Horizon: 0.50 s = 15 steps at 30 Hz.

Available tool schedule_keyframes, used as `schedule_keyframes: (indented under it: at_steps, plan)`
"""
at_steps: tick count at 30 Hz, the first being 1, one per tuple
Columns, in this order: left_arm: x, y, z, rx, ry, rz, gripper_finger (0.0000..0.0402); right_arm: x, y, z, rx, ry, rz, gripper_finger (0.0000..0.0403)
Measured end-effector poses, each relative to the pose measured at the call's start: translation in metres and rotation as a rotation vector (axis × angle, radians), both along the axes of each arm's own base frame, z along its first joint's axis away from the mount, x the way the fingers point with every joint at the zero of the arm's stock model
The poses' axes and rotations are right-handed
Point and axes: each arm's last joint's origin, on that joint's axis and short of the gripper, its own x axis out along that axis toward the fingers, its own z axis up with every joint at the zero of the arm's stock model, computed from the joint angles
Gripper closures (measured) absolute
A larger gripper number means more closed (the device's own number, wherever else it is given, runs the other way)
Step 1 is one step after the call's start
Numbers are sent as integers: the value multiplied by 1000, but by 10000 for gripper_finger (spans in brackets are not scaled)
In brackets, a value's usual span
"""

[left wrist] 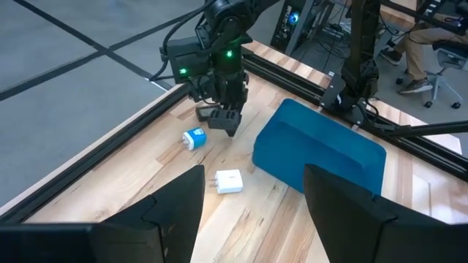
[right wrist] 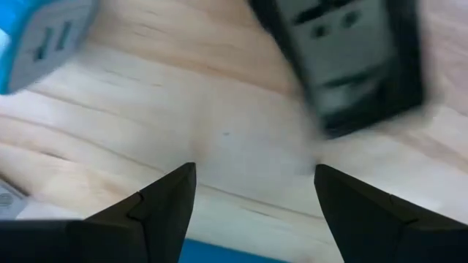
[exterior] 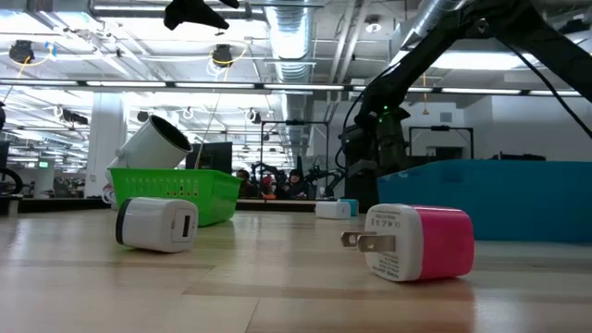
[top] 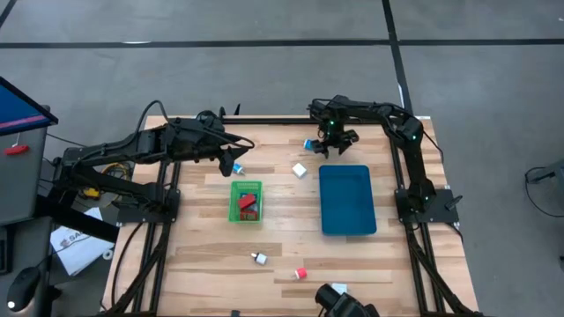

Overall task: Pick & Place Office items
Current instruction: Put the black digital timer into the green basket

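The wooden surface (top: 291,251) carries two trays. The dark blue tray (top: 346,200) sits on the right arm's side with nothing showing inside it; the smaller green tray (top: 246,201) at mid-surface already holds a red item and a dark one.

The office items are small wall-plug chargers, scattered well apart. The pink charger (exterior: 417,241) and a white charger (exterior: 157,224) lie toward the near edge. Another white charger (left wrist: 229,181) lies between the trays toward the far edge, and a blue-and-white charger (left wrist: 194,138) lies just beside the right end effector (top: 338,143).

That right end effector hovers low over the far part of the surface, fingers apart, with a black block (right wrist: 344,58) close ahead of it. The left end effector (top: 231,163) hangs above the green tray's far end, fingers apart in its wrist view, empty.

These chargers look like hard, light plastic shells with smooth, likely slippery faces, so they should neither crush nor flex. The flat side faces of the body seem the best place to pinch, squarely across the middle, keeping off the metal prongs and rounded corners, where a light block could twist or squirt out.
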Motion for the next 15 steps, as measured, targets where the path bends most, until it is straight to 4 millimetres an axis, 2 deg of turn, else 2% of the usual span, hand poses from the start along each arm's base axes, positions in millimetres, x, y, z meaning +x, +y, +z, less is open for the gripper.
schedule_keyframes:
  at_steps: [7,11,15]
  plan:
    - [0,0,0,-6,-3,3,175,0,1,4,-2,-13,7,131]
    - [0,0,0,-6,-3,3,175,2,1,27,-101,-37,67,131]
    - [0,0,0,-7,-4,4,175,3,-1,50,-249,-60,205,131]
